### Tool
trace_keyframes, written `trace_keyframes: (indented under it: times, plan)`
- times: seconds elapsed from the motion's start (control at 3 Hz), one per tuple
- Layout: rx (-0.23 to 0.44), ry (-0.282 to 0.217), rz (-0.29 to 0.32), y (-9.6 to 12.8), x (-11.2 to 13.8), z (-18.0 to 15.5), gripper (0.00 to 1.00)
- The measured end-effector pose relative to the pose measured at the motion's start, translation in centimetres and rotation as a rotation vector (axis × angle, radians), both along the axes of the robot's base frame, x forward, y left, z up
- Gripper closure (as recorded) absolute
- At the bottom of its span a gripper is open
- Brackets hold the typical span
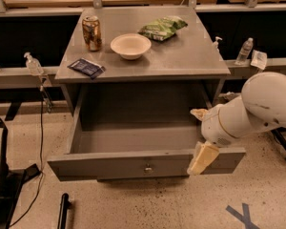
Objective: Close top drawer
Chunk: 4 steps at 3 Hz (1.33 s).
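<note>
The top drawer (pixel 133 165) of the grey cabinet is pulled far out, and its deep boxy interior (pixel 133 128) is bare. Its long front panel has one small round metal knob (pixel 147 168) at the centre. My gripper (pixel 200 135) is at the drawer's right front corner, on the white arm (pixel 257 109) that comes in from the right. It is open: one cream finger (pixel 202 157) hangs in front of the right end of the panel, and the other (pixel 199 113) is above the drawer's right inside edge. It holds nothing.
On the cabinet top (pixel 190 56) are a drink can (pixel 92 32), a white bowl (pixel 130 46), a green chip bag (pixel 162 27) and a dark blue packet (pixel 87 67). Black equipment (pixel 0 185) and cables stand on the floor at the left. A water bottle (pixel 246 50) is at the right.
</note>
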State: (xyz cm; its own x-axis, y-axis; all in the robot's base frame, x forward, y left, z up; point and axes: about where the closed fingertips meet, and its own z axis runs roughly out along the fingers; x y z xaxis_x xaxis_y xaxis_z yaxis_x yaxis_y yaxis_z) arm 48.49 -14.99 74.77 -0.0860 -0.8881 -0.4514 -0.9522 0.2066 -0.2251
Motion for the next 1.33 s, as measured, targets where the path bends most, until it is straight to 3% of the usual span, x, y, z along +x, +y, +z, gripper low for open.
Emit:
trace_keyframes:
  times: [0.33,0.67,1.0,1.33]
  plan:
    - [0.036,-0.063,-0.005,0.2,1.3,-2.3,0.00]
    - [0.036,-0.063,-0.005,0.3,1.3,-2.3,0.00]
    - [0.014,-0.054,0.001,0.3,1.4,-2.8,0.00]
    - [-0.083,-0.034,0.001,0.0,1.6,-4.1,0.00]
